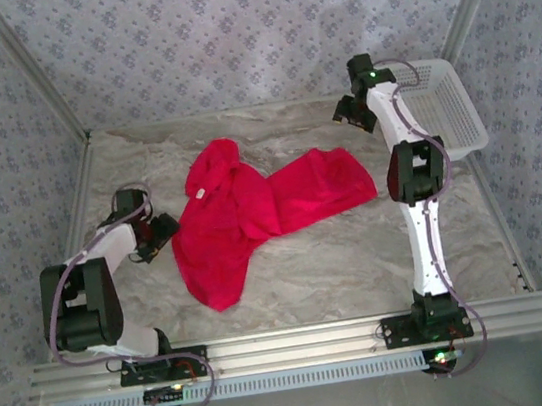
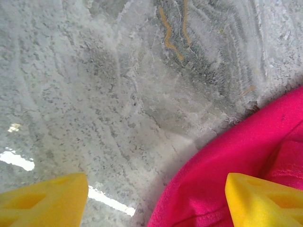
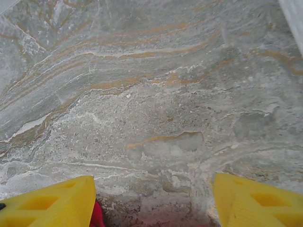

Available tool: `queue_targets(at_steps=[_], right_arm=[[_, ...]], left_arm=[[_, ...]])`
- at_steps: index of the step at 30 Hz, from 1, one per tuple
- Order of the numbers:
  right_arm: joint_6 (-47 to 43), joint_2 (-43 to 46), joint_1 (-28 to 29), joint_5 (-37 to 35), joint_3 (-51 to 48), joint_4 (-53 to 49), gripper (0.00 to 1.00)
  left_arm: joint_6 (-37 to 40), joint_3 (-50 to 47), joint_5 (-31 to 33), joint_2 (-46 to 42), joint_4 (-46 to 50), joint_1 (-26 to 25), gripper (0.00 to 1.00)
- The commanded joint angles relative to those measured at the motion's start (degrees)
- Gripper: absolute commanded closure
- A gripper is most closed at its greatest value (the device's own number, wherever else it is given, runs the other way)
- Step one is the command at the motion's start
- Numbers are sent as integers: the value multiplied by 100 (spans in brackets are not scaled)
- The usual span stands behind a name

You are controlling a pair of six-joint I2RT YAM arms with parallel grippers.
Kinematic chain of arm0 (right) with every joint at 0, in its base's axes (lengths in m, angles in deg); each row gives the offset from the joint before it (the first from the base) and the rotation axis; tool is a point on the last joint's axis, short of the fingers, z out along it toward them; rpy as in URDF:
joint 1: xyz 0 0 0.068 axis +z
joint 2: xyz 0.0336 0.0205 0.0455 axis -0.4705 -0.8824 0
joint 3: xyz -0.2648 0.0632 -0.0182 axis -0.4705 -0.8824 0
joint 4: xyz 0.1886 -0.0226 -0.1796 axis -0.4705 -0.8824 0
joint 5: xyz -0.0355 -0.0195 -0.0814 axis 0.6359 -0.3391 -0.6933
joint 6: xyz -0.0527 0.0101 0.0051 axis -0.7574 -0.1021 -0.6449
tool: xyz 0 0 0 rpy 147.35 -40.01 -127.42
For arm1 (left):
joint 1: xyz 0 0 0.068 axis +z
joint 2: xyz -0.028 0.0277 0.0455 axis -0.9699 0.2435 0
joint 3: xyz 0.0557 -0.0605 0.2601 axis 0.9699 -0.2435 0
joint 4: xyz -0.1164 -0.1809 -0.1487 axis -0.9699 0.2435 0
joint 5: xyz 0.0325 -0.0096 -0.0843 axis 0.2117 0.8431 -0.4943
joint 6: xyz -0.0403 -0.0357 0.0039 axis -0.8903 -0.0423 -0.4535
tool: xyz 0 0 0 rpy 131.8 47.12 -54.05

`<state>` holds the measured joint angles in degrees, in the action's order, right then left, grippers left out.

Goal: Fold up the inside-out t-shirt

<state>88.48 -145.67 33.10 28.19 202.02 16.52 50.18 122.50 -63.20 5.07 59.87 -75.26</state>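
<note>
The yellow fingers [image 2: 47, 201] of the left tool [image 2: 157, 196] stand spread, one over the bare marble-patterned bench [image 2: 118, 94] and the other over the edge of the inside-out t-shirt [image 2: 222, 161], with nothing pinched between them. The right tool [image 3: 154, 194] is likewise spread and empty above bare bench, near a white basket [image 1: 451, 107] at the far right corner, with a sliver of red cloth beside one finger. The red t-shirt lies crumpled at the bench centre, its white tag [image 1: 201, 194] facing up on the far-left part.
</note>
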Motion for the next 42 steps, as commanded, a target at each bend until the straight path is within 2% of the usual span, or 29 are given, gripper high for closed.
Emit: queue_targets(at_steps=[1,5,8,10,13,17,22,24,28,35,36,38,39,40,42], right_arm=[[-274,777,308,5,-44,-286,32],[-606,1826,700,160,-1400,-166,30],[-686,2808,964,246,-2980,107,30],[-652,3380,1019,252,-4015,477,29],[-631,3899,1022,484,-5185,961,29],[-536,3882,1153,935,-5789,1129,29],[-310,3812,1430,803,-6322,1352,28],[-254,3769,1467,774,-6451,1420,29],[-196,3633,1411,738,-6669,1682,38],[-32,2903,1319,942,-6520,2131,52],[-19,2804,1321,940,-6473,2162,59],[0,2696,1327,925,-6386,2160,91],[0,2684,1322,893,-6323,2099,100],[-17,2704,1326,862,-6268,2029,100],[-66,2845,1341,747,-6105,1811,100]], left_arm=[[199,287,86,-567,675,-18,24],[197,91,-19,-1382,1279,-277,24],[-21,-384,-54,-1960,1434,-669,24],[-302,-763,-137,-2244,1386,-832,22],[-702,-1441,-448,-2432,745,-902,18],[-853,-1687,-659,-2069,201,-917,17],[-711,-1544,-653,-1409,96,-913,17],[-716,-1543,-626,-1269,42,-913,20],[-781,-1603,-569,-1197,-126,-915,34],[-742,-1385,-393,-1144,-7,-910,74],[-740,-1334,-367,-1134,43,-909,80],[-720,-1232,-315,-1140,129,-903,90],[-708,-1171,-279,-1153,188,-904,96],[-703,-1117,-242,-1162,251,-897,100],[-673,-964,-186,-1188,388,-877,100]])
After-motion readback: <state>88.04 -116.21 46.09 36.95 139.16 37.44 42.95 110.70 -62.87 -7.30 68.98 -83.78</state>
